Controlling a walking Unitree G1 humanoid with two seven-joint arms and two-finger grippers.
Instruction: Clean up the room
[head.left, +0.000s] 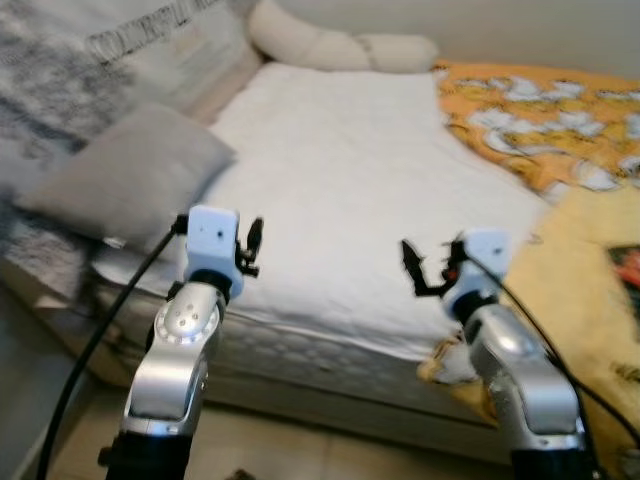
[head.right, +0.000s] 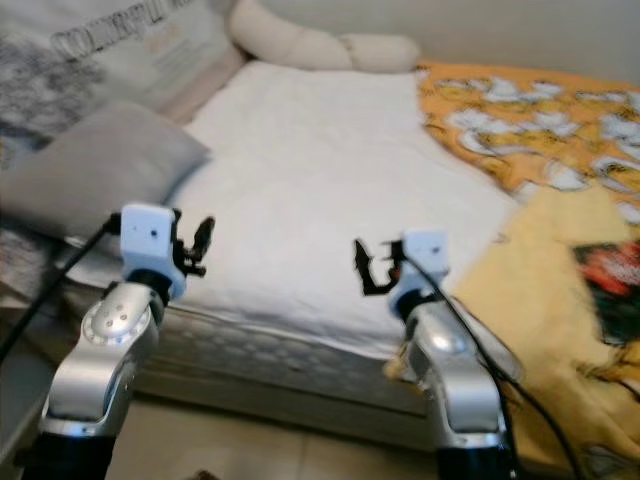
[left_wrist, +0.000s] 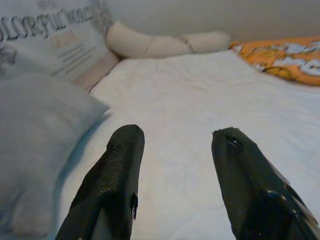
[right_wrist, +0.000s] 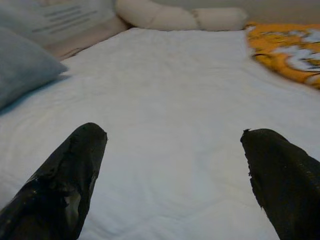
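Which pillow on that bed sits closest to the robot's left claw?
The plain grey pillow, just beside the left claw. The printed pillow and long cream bolster lie farther back.

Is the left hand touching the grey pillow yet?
Apart. In the left wrist view the open left hand points over the white sheet, and the grey pillow lies off to one side with bare sheet between.
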